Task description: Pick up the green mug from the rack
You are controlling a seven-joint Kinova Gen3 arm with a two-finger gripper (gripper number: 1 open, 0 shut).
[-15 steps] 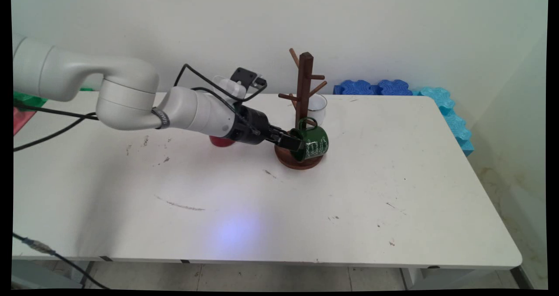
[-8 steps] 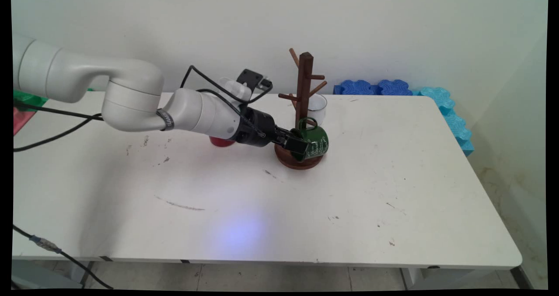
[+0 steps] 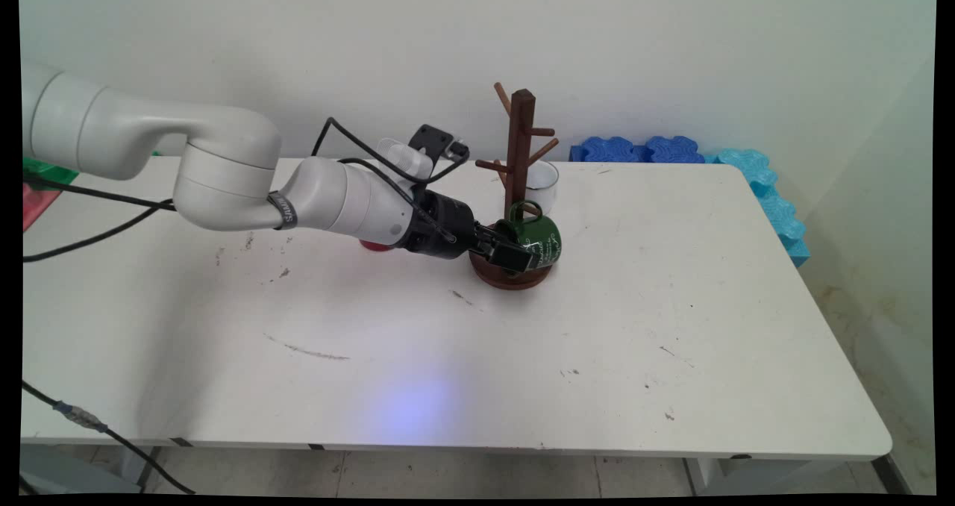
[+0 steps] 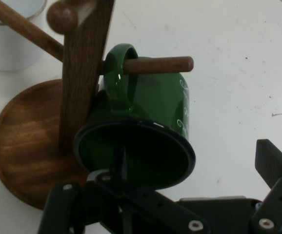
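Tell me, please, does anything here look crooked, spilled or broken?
Nothing is spilled or broken. The green mug hangs by its handle on a low peg of the wooden mug tree, tilted with its mouth toward the pincer. The white table has dark scuff marks. A white cup stands behind the tree.

Place: a robot test room or lab is suggested.
Arm: a white robot arm (image 3: 224, 170) is seen trailing loose black cables (image 3: 89, 226).
Table: a scuffed, marked white table (image 3: 671, 342) is set against a bare pale wall (image 3: 671, 51).
Padding: blue foam blocks (image 3: 753, 181) are lined along the table's far right edge.
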